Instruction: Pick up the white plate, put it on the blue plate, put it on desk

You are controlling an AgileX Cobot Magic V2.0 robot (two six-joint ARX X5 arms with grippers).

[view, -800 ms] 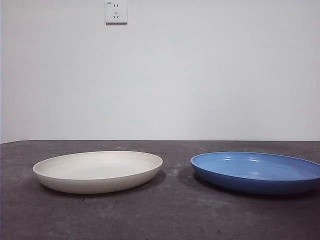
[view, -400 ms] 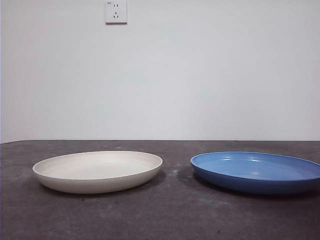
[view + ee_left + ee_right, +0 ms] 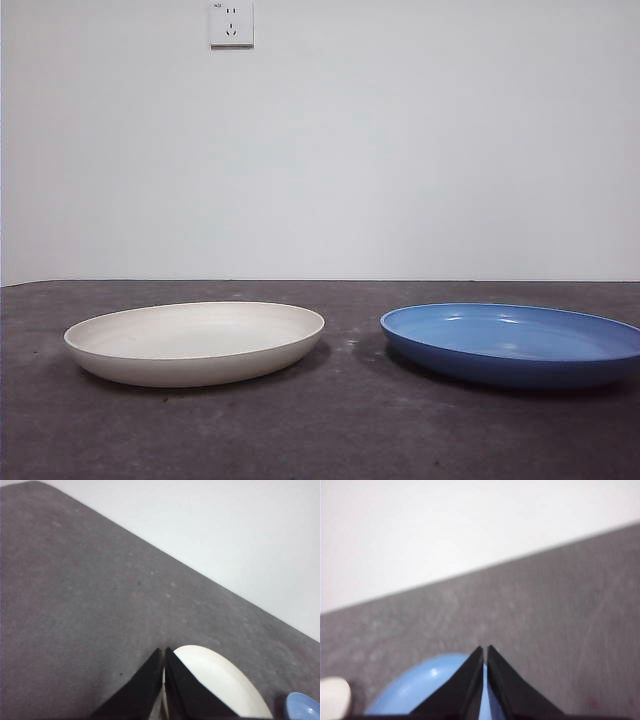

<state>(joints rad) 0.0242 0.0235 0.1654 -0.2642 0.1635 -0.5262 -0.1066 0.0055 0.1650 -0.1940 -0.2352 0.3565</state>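
Observation:
The white plate (image 3: 195, 342) rests flat on the desk (image 3: 340, 430) at the left in the front view, and the blue plate (image 3: 515, 344) lies beside it on the right, a gap between them. No arm shows in the front view. My left gripper (image 3: 164, 652) is shut and held high above the white plate (image 3: 215, 680), with nothing between its jaws; a sliver of the blue plate (image 3: 305, 707) shows at that picture's corner. My right gripper (image 3: 485, 650) is shut and empty too, hovering over the blue plate (image 3: 430, 685), with a bit of the white plate (image 3: 334, 695) at the edge.
A pale wall rises behind the desk's far edge, with a socket (image 3: 232, 24) high on it. Bare desk surface (image 3: 75, 605) stretches around both plates.

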